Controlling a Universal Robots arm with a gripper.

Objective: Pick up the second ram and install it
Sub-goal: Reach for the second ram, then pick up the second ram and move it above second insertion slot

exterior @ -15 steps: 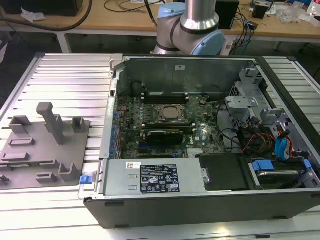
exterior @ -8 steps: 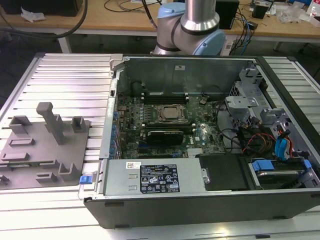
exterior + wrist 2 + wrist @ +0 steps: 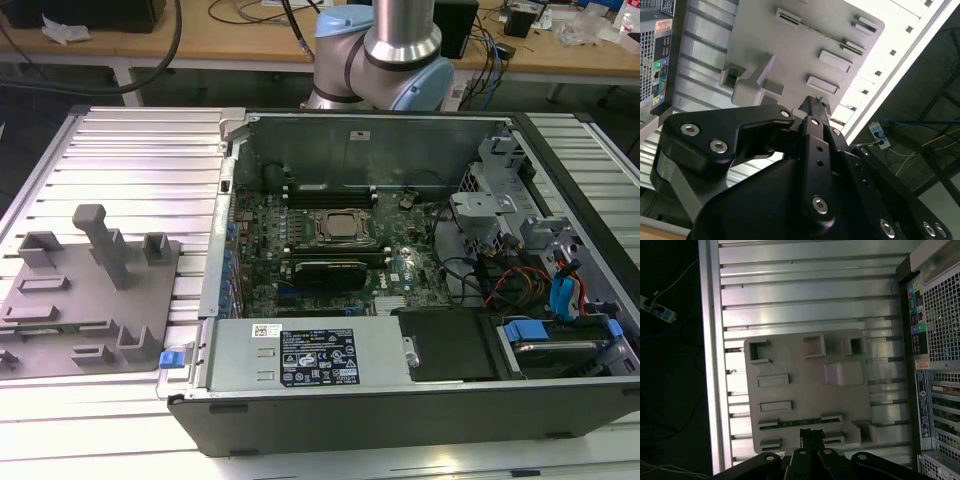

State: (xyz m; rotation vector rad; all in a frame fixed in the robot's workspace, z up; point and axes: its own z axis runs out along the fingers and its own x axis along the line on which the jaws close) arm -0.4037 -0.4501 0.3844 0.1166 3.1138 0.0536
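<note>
The second ram (image 3: pixel 790 423) is a thin green stick standing on edge between two holders of the grey plastic tray (image 3: pixel 805 395). In the second wrist view the ram (image 3: pixel 822 34) shows as a thin dark line across the tray (image 3: pixel 790 55). My gripper (image 3: pixel 812 434) hangs well above the tray, roughly over the ram. Its black fingers are shut together with nothing between them, as the gripper (image 3: pixel 814 104) also shows in the second wrist view. In the exterior view the tray (image 3: pixel 60 340) lies on the exterior view's left, beside the open computer case (image 3: pixel 400 400).
Inside the case, the motherboard carries the square metal CPU socket (image 3: pixel 337 228) with long memory slots (image 3: pixel 330 190) behind it. Cables and drive bays (image 3: pixel 540 290) crowd the exterior view's right. A tall grey post (image 3: pixel 105 240) rises from the tray. The ribbed aluminium table (image 3: pixel 805 300) surrounds everything.
</note>
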